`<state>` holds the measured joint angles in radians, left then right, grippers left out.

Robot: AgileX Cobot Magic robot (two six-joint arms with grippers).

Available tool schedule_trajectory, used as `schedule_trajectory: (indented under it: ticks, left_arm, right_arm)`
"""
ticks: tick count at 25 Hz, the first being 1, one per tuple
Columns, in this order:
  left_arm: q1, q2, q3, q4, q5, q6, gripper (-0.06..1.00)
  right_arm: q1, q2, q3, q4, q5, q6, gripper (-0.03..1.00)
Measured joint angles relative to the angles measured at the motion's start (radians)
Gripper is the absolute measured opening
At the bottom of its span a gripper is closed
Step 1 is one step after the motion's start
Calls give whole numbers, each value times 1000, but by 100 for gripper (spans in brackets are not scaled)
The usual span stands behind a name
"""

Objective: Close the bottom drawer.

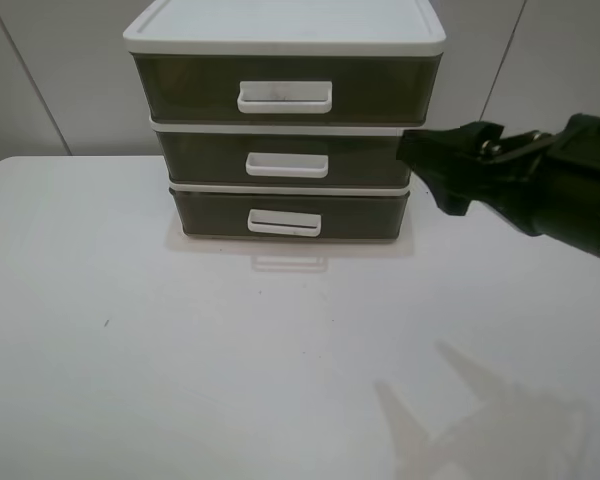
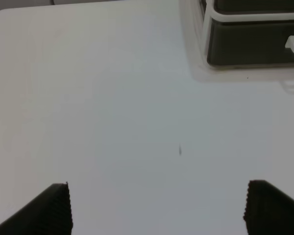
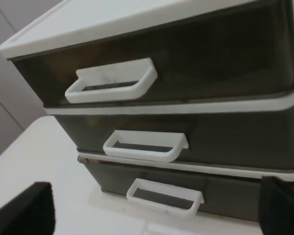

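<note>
The bottom drawer [image 1: 365, 212] is the lowest of three smoky brown drawers in a white-framed unit [image 1: 285, 25] at the back of the table. Its white loop handle [image 1: 284, 223] faces me, and its front sits level with the drawers above. My right gripper [image 1: 428, 175] is open and empty, hovering just right of the unit at middle-drawer height. In the right wrist view the gripper [image 3: 154, 210] faces the bottom drawer [image 3: 235, 193] and its handle [image 3: 164, 196]. My left gripper [image 2: 157, 210] is open and empty over bare table. The drawer's corner [image 2: 250, 46] lies ahead of it.
The white table [image 1: 180, 350] spreads in front of the unit, with a small dark speck [image 1: 106, 322] on it. A grey panelled wall [image 1: 40, 70] stands behind. The right arm [image 1: 560, 195] casts a shadow at the front right [image 1: 480, 420].
</note>
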<state>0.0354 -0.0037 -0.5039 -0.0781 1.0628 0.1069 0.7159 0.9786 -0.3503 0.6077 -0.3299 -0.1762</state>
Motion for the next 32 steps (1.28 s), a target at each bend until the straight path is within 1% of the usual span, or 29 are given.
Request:
schedule_trajectory:
  ticks: [2,3,4,6,9,11,14,18,21,25,27,32]
  left_arm:
    - [0,0,0,0,0,0,72]
    - [0,0,0,0,0,0,72]
    - [0,0,0,0,0,0,72]
    - [0,0,0,0,0,0,72]
    - [0,0,0,0,0,0,72]
    - [0,0,0,0,0,0,72]
    - [0,0,0,0,0,0,72]
    - [0,0,0,0,0,0,72]
    - [0,0,0,0,0,0,72]
    - [0,0,0,0,0,0,72]
    - [0,0,0,0,0,0,72]
    - [0,0,0,0,0,0,72]
  right_arm:
    - [-80,0,-65,-99,131,29,71]
    - [-118,0,-97,-154,223,59,71]
    - [-149,0,-123,-203,291,92,71]
    - [-216,0,-179,-316,440,194,71]
    - [-292,-12,-243,-466,662,336,71]
    - [-326,-50,-268,-541,784,399,71]
    - [-364,-143,-286,-620,891,449,71]
    - [-405,-299,-286,-688,1011,462,71]
    - [-423,-423,-288,-716,1126,464,71]
    - [-429,-567,-288,-721,1239,464,72]
    - [-429,-629,-288,-728,1284,464,72]
    - [-429,-765,-288,-791,1381,464,72]
